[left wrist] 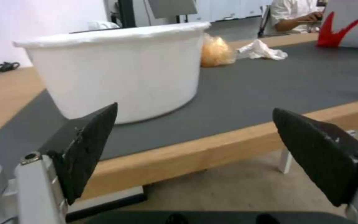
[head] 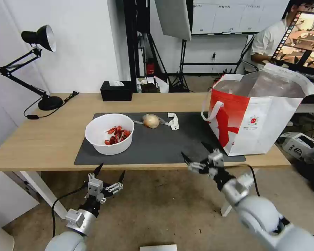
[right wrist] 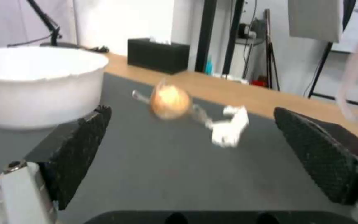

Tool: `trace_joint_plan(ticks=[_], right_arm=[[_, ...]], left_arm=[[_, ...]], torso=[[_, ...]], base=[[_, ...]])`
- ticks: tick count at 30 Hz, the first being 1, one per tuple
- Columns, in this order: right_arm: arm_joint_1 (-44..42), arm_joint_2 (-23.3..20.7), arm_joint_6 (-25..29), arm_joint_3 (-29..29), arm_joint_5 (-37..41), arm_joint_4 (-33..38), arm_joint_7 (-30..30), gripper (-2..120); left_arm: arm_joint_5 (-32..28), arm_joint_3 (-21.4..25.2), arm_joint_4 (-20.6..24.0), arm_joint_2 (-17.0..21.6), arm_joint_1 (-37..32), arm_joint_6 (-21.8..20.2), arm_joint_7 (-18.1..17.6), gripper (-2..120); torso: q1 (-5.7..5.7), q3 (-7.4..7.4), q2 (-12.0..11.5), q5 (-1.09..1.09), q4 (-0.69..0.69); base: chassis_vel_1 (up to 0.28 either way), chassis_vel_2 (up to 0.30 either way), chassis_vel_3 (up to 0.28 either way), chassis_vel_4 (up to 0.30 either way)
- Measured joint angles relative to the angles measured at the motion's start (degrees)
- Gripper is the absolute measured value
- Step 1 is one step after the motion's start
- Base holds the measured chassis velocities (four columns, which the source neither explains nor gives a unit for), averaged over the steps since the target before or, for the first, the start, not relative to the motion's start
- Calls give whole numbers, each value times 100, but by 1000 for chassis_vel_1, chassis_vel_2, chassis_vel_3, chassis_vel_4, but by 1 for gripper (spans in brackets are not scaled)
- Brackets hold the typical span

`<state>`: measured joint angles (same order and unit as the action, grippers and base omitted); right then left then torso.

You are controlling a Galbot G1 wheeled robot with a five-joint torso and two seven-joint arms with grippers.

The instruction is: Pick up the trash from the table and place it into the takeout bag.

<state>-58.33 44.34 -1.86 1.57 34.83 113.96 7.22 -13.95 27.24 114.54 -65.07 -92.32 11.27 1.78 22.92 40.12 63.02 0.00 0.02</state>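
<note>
On the table's (head: 45,139) dark grey mat (head: 157,146) stands a white bowl (head: 110,133) (left wrist: 116,71) (right wrist: 38,84) holding red crayfish shells. To the right of it lie a clear-wrapped yellowish ball (head: 151,121) (left wrist: 216,51) (right wrist: 169,100) and a crumpled white wrapper (head: 173,121) (left wrist: 262,50) (right wrist: 228,129). The red-and-white takeout bag (head: 258,115) stands open at the table's right end. My left gripper (head: 110,171) (left wrist: 193,155) hangs open below the front edge, facing the bowl. My right gripper (head: 195,153) (right wrist: 191,155) is open at the mat's front edge, left of the bag.
A black tissue box (head: 116,90) sits at the back edge of the table. A black desk lamp (head: 38,69) stands at the back left with its cable on the wood. Tripods and a person at a screen are behind the table.
</note>
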Motion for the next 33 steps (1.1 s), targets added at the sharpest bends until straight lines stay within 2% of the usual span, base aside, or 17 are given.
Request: trace_joint_plan(ticks=[5, 6, 9, 10, 13, 14, 17, 18, 21, 22, 26, 33], right_arm=[[1192, 160, -361, -1019, 468, -481, 479, 100], [1192, 160, -361, -1019, 468, -481, 479, 100], [2194, 567, -843, -1688, 966, -1034, 1419, 100], [2194, 567, -843, -1688, 966, -1034, 1419, 100], [3019, 1244, -1348, -2063, 1809, -1646, 2535, 100], [3019, 1244, -1348, -2063, 1809, -1646, 2535, 100], [3604, 1907, -1684, -2245, 2403, -2428, 3409, 100], [3604, 1907, -1684, -2245, 2403, -2428, 3409, 100], [4037, 2433, -1841, -2300, 2562, -3271, 3754, 100], [4037, 2433, -1841, -2300, 2562, -3271, 3754, 100], [4529, 3012, -1969, -2302, 2563, -4414, 3923, 100], [4835, 3490, -2178, -2257, 2486, -5247, 3909, 100]], left_arm=[[2, 60, 20, -14, 29, -16, -33, 100], [2, 60, 20, -14, 29, -16, -33, 100], [3, 87, -44, -14, 15, -6, -35, 100], [3, 87, -44, -14, 15, -6, -35, 100], [4, 83, -92, -15, 16, 9, -37, 100], [4, 83, -92, -15, 16, 9, -37, 100], [4, 52, -138, -14, 43, 12, -37, 100], [4, 52, -138, -14, 43, 12, -37, 100], [-3, 40, -169, 6, 67, 17, -37, 100], [-3, 40, -169, 6, 67, 17, -37, 100], [-21, 66, -230, 35, 69, 57, -36, 100], [-25, 82, -256, 13, 17, 95, -34, 100]], torso=[[0, 0, 0, 0, -2], [0, 0, 0, 0, -2], [0, 0, 0, -1, -1], [0, 0, 0, -1, -1], [0, 0, 0, 0, -1], [0, 0, 0, 0, -1], [0, 0, 0, -2, 0], [0, 0, 0, -2, 0], [0, 0, 0, -1, -2], [0, 0, 0, -1, -2], [0, 0, 0, -1, -2], [0, -1, 0, -1, 0]], base=[[0, 0, 0, 0], [0, 0, 0, 0], [0, 0, 0, 0], [0, 0, 0, 0], [0, 0, 0, 0], [0, 0, 0, 0], [0, 0, 0, 0], [0, 0, 0, 0], [0, 0, 0, 0], [0, 0, 0, 0], [0, 0, 0, 0], [0, 0, 0, 0]])
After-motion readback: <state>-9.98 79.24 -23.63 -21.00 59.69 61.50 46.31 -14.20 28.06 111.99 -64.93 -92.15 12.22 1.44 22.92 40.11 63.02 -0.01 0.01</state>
